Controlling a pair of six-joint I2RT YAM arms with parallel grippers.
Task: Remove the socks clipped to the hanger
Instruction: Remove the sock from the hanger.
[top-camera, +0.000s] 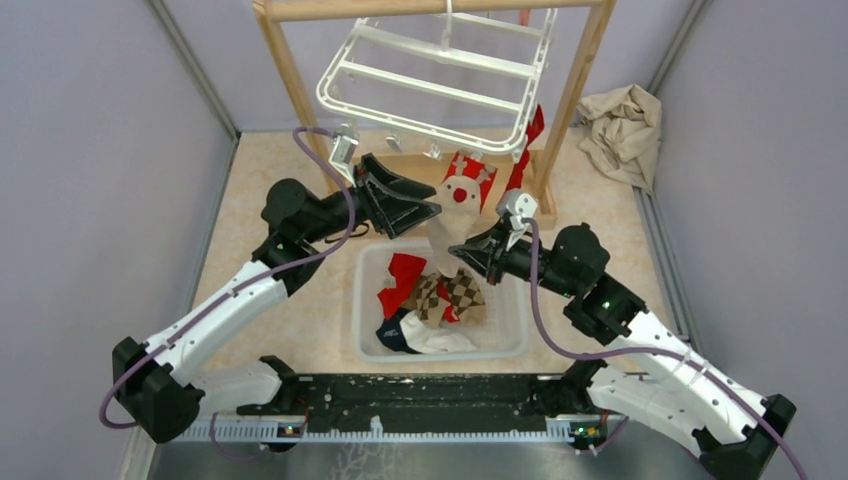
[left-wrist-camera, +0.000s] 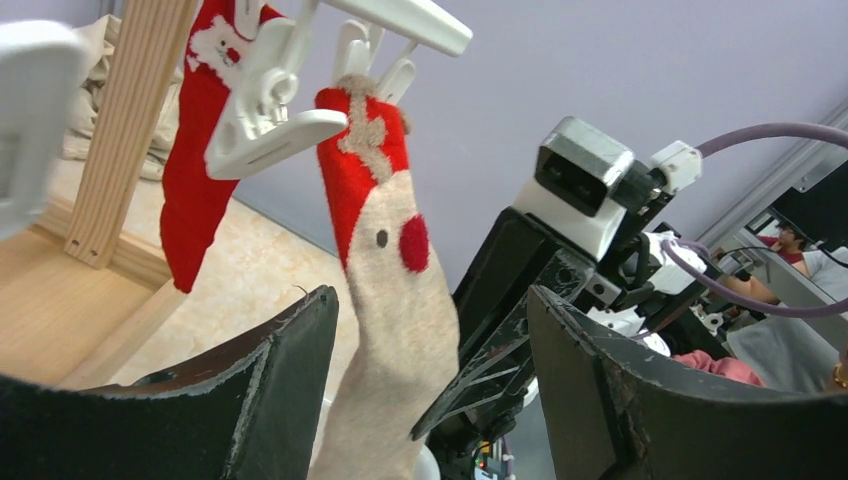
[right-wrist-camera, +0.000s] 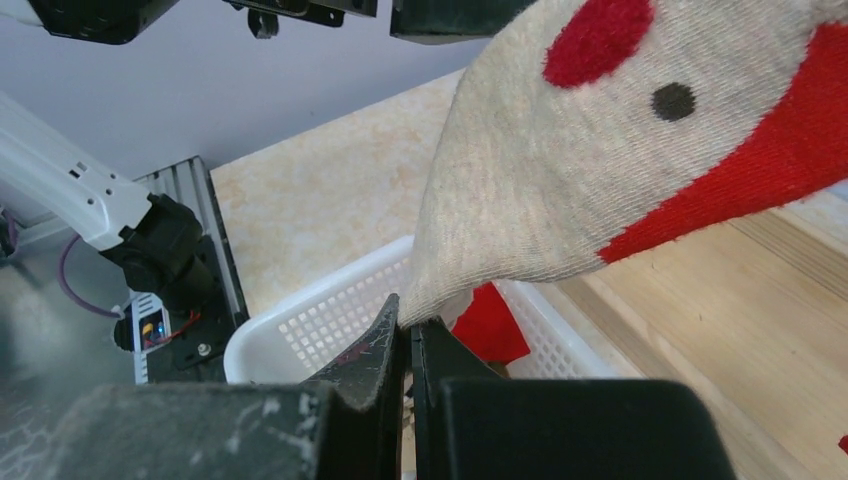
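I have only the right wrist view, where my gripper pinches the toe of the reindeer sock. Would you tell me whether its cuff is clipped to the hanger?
Observer: Yes. The left wrist view shows the red cuff of the reindeer sock held in a white clip on the hanger.
Operator: Thank you. Where is the left gripper?
Observer: The left gripper is open, just below that clip, and the sock shows between its fingers.
Operator: Does anything else hang there?
Observer: A red sock hangs from the hanger's right side in the top view.
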